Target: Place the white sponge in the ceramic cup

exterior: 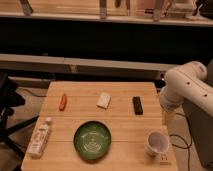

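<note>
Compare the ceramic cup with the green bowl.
The ceramic cup is white; the green bowl is dark green. The cup is much smaller than the bowl. The cup stands near the table's front right corner; the bowl sits front centre. Both are round, open side up and empty. The gripper hangs beside the table's right edge, holding nothing.

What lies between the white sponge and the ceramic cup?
Only bare table shows between white sponge and ceramic cup in the camera view. The gripper hangs by the table edge nearest the cup.

Hand in view, white arm (186, 89) — cut by rt edge
</note>
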Controlling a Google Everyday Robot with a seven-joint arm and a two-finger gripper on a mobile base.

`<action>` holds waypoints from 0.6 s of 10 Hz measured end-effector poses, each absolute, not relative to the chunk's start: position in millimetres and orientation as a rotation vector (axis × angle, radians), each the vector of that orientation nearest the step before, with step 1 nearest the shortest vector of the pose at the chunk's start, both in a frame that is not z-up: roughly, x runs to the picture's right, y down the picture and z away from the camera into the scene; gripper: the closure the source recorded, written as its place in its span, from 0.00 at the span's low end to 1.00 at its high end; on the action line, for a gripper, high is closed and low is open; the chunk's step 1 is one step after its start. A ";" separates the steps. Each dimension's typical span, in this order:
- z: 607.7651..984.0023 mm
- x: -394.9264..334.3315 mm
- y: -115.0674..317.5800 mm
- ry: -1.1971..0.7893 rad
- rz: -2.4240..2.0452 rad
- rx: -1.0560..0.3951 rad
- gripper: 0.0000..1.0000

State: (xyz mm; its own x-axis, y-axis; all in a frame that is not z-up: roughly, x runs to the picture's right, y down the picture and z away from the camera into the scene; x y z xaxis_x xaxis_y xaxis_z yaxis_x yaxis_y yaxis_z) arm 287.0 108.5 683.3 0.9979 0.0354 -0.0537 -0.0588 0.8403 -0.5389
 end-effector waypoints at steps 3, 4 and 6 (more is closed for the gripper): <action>683.3 287.0 108.4 0.042 0.049 -0.571 0.20; 684.4 286.2 106.9 0.044 0.041 -0.568 0.20; 698.8 264.0 88.6 0.035 -0.031 -0.548 0.20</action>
